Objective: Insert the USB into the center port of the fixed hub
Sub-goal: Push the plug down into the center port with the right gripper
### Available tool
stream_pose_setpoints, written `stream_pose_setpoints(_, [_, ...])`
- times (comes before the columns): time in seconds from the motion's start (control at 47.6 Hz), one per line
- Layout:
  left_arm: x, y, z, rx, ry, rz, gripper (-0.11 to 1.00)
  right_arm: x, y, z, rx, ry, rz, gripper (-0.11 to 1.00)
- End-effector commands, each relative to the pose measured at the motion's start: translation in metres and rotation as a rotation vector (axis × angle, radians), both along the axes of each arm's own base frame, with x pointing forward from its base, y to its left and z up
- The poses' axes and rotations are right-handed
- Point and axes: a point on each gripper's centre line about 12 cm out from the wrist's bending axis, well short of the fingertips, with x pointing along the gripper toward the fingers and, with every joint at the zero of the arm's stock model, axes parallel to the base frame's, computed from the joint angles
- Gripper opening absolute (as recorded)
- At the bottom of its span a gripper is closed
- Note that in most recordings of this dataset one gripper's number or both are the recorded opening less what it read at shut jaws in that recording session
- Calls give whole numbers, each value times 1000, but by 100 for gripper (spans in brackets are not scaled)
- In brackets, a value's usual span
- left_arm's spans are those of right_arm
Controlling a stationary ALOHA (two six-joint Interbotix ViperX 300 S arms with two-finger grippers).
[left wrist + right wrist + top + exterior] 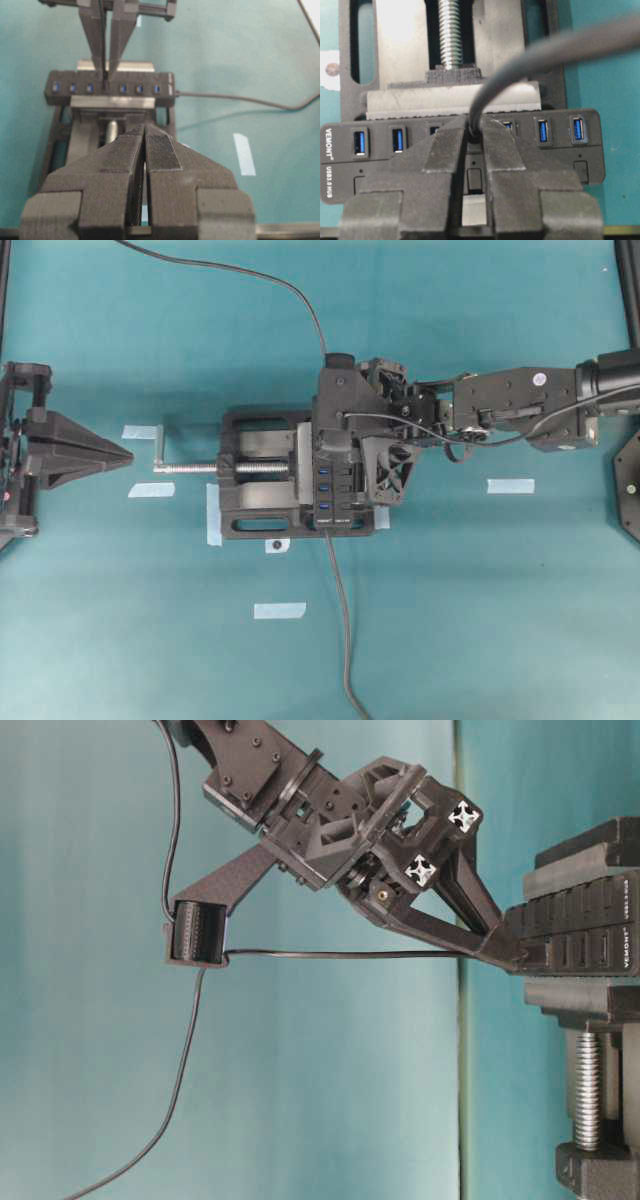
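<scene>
A: Risk? My right pincer (pixel 470 145) grips the USB (pixel 472 131) at the center port (pixel 471 134), hub (pixel 580 165) beneath it.

B: Tilt could jam it; the cable (pixel 560 47) tugs sideways. Left pincer (pixel 145 150) idles closed.

The fixed hub (pixel 338 485) sits clamped in the vise (pixel 262 487) on the surface (pixel 480 620). Relative to the hub in the overhead view: vise screw (pixel 190 468) left, right claw (pixel 330 445) above its middle, left claw (pixel 125 457) far left.

Right gripper (pixel 471 137) fingertips cover the USB and center port, so can't tell how deep it's seated. Hub (pixel 580 150) partly hidden; cable (pixel 570 47) blurred, cut off at edge.
</scene>
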Motion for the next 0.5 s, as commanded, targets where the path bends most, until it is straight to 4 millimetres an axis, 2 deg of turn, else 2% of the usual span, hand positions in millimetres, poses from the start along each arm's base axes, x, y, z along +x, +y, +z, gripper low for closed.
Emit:
stream_pose_setpoints(0.0, [3,0,9,-2,-23,2,0,-3,-2,-5,7,32,-13,7])
stream_pose_setpoints(0.336, [3,0,9,-2,-25,2,0,-5,1,-15,10,84,-7,7])
stream_pose_setpoints(0.484, [4,0,10,-2,-25,2,0,-2,1,-12,9,73,-6,7])
